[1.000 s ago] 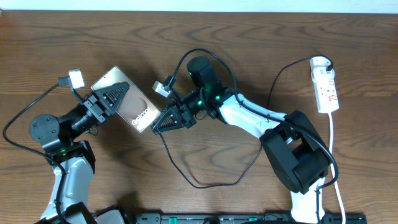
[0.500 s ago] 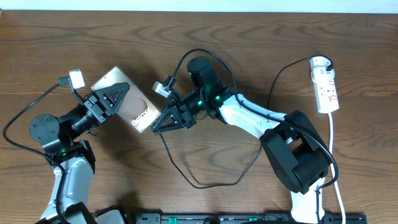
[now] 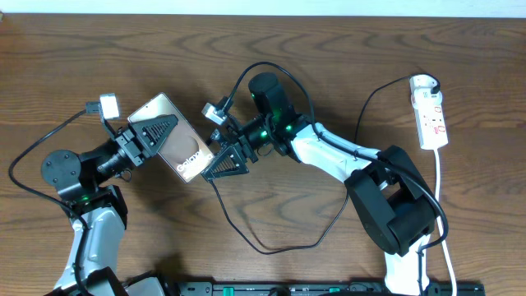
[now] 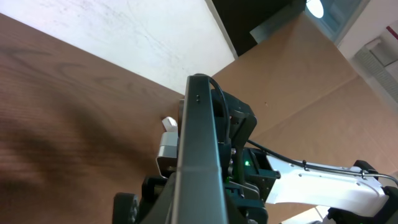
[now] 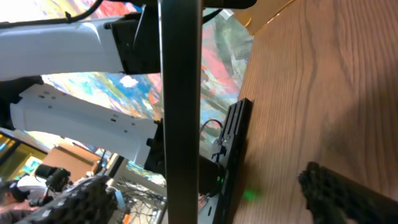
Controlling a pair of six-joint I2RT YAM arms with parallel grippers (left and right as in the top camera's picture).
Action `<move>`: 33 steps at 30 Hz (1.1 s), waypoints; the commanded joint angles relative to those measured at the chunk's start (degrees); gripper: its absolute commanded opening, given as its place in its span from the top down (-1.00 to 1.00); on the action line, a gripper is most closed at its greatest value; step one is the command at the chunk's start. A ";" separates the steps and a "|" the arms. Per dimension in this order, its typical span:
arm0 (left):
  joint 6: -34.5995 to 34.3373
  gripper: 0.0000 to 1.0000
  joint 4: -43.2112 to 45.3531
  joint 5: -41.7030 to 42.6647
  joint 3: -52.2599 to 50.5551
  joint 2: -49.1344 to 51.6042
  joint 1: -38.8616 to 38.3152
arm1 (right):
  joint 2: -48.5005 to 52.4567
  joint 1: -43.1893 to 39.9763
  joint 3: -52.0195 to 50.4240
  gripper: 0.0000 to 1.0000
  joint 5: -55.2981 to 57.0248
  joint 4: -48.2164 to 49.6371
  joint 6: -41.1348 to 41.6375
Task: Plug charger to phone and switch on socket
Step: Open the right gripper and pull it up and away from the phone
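Observation:
My left gripper [image 3: 160, 131] is shut on the phone [image 3: 187, 156], holding it tilted above the table with its glossy "Galaxy" face up. In the left wrist view the phone [image 4: 199, 137] shows edge-on between the jaws. My right gripper [image 3: 223, 158] stands open at the phone's lower right corner. In the right wrist view the phone's edge [image 5: 180, 106] stands between the spread fingertips [image 5: 348, 193] without touching them. The charger [image 3: 267, 248], a thin black cable, loops from the phone's lower edge across the table to the socket [image 3: 431, 115]. Whether its plug tip is seated in the phone is hidden.
The socket, a white power strip, lies at the far right with its white cord [image 3: 444, 214] running down toward the front edge. The right arm's base [image 3: 394, 205] stands beside it. The charger's loop lies on the wood in front of both grippers.
The right gripper has opened, its fingers now spread on either side of the phone's edge. The left gripper has carried the phone slightly to the right.

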 commanded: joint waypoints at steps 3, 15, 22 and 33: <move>0.98 0.85 0.70 -1.22 0.31 -0.48 -0.02 | -0.57 -0.48 0.85 -0.99 -0.04 0.04 -0.28; 1.18 0.85 0.70 -1.20 0.31 -0.48 0.11 | -0.57 -5.90 0.85 -0.99 4.04 2.49 6.86; 1.55 0.85 0.68 -1.18 0.31 -0.48 2.54 | -0.57 -11.54 0.85 -0.99 4.09 3.85 11.15; 1.57 0.86 0.66 -1.88 0.31 -0.48 3.65 | -1.88 -15.87 0.87 -0.98 12.24 5.20 20.79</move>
